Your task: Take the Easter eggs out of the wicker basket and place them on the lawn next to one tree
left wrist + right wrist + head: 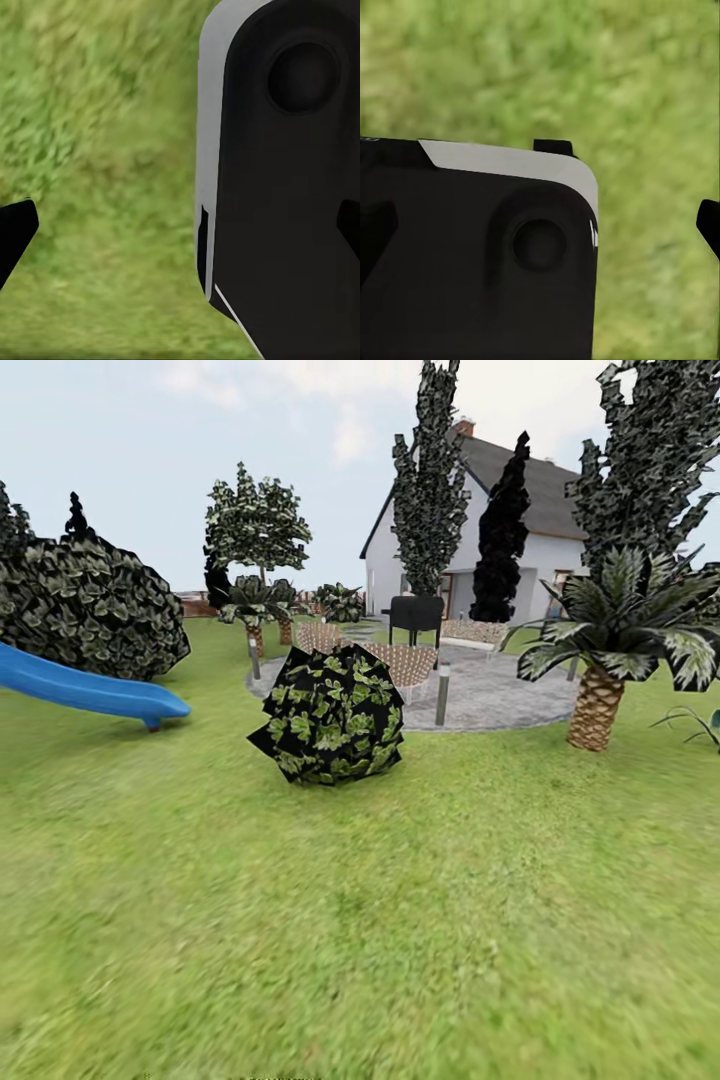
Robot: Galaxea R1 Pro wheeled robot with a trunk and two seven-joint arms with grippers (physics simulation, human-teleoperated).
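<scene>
A broad lawn (360, 920) of bright green grass fills the near ground of the garden, seen from the robot's head camera. At mid distance, just left of centre, sits a round bush (330, 712) of dark, blocky leaves. Behind it lies a grey paved patio (500, 695) with short bollard lamps (442, 695), woven chairs (405, 660) and a black grill (416, 615). A short palm (610, 650) with a scaly brown trunk stands at the patio's right edge. On the far left, a blue slide (85, 688) runs down onto the grass in front of a large dark shrub (90, 605). A white house with a grey roof (480, 530) closes the far background, fronted by a tall narrow tree (430, 480) and a thin, almost black one (500, 530). A leafy tree (255, 525) rises farther back on the left.

Both wrist cameras look down at blurred grass past dark robot housing with a pale edge (285, 180). A black tip of the left end effector (15, 232) shows at the frame's edge, as does one of the right end effector (709, 221); whether either is spread or pressed together cannot be told.
</scene>
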